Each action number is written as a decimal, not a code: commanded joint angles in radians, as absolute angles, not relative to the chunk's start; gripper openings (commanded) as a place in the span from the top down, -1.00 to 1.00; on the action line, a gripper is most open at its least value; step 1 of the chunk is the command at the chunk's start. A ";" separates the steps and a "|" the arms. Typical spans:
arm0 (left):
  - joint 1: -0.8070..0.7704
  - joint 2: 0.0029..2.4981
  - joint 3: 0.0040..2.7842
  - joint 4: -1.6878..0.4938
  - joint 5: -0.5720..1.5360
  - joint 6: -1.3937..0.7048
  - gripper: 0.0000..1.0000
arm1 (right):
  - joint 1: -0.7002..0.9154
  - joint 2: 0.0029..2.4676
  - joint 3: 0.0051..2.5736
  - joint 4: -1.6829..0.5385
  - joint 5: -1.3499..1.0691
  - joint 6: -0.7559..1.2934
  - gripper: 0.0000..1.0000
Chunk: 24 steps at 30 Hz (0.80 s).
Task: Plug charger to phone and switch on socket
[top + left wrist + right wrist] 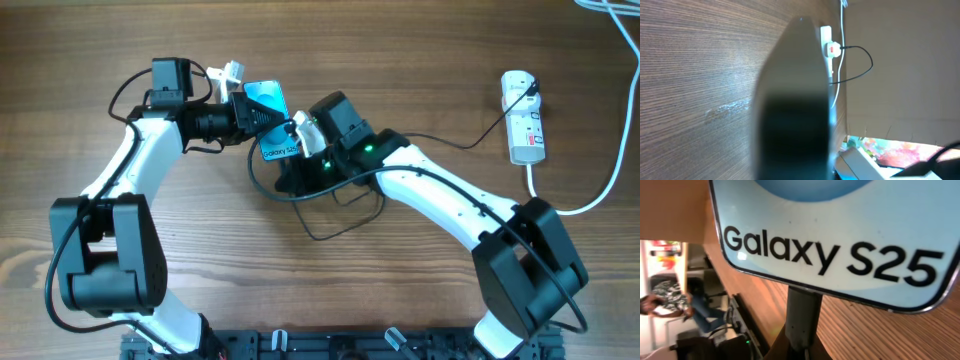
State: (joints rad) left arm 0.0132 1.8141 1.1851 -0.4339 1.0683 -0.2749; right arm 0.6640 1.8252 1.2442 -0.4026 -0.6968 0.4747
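Observation:
The phone (268, 97), with a teal screen and "Galaxy S25" in black text, is held tilted above the table by my left gripper (248, 110), which is shut on it. In the left wrist view the phone (795, 110) is a dark blur filling the middle. My right gripper (300, 131) is shut on the charger's grey connector tip (802, 315), which meets the phone's lower edge (840, 240). The black charger cable (455, 141) runs from the right gripper to the white socket (523, 118) at the far right. The socket also shows in the left wrist view (826, 46).
A thick white cord (600, 195) leaves the socket and curves off the table's right edge. Slack black cable loops on the wood (335, 225) under the right arm. Bare wooden tabletop (420, 60) lies between the arms and the socket.

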 commanded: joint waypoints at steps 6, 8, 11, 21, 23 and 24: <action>0.004 1.800 1.189 -0.441 1.119 -0.266 0.92 | 0.627 1.831 1.254 -0.279 -0.756 0.479 0.91; 0.004 1.800 1.189 -0.441 1.119 -0.266 0.92 | 0.627 1.831 1.254 -0.258 -0.756 0.479 0.91; 0.004 1.800 1.189 -0.441 1.119 -0.266 0.91 | 0.627 1.831 1.254 -0.234 -0.756 0.479 0.91; 0.004 1.800 1.189 -0.441 1.130 -0.266 0.92 | 0.627 1.831 1.254 -0.204 -0.756 0.470 0.91; 0.004 1.800 1.189 -0.442 1.131 -0.266 0.92 | 0.627 1.831 1.254 -0.188 -0.751 0.469 0.91; 0.004 1.800 1.189 -0.442 1.131 -0.266 0.92 | 0.624 1.831 1.254 -0.185 -0.751 0.463 0.91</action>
